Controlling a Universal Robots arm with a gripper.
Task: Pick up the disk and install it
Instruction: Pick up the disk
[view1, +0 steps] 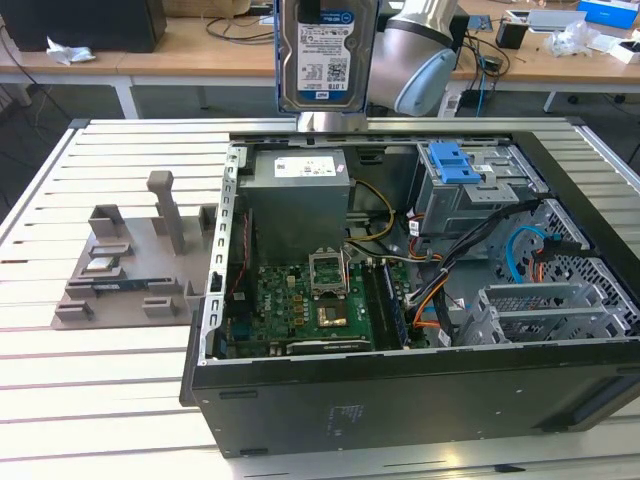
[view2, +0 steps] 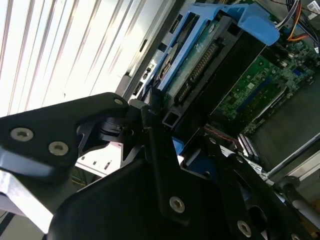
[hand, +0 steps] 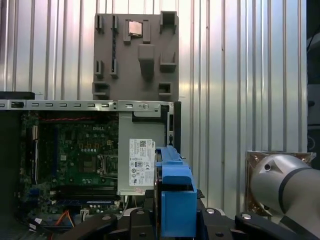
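Disk (view1: 325, 60) above open computer case (view1: 400, 400)

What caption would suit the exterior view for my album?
Robot arm holds the disk upright above the open computer case.

White slatted worktable (view1: 100, 400), light glaring off slats; wooden desks (view1: 190, 50) behind, cluttered with cables (view1: 232, 25); dark floor (view1: 60, 100) beneath.

disk (view1: 326, 55): top cut off at the exterior view's upper edge.
arm (view1: 420, 62): mostly out of frame past the same edge.
computer case (view1: 400, 400): end cropped at the exterior view's right.
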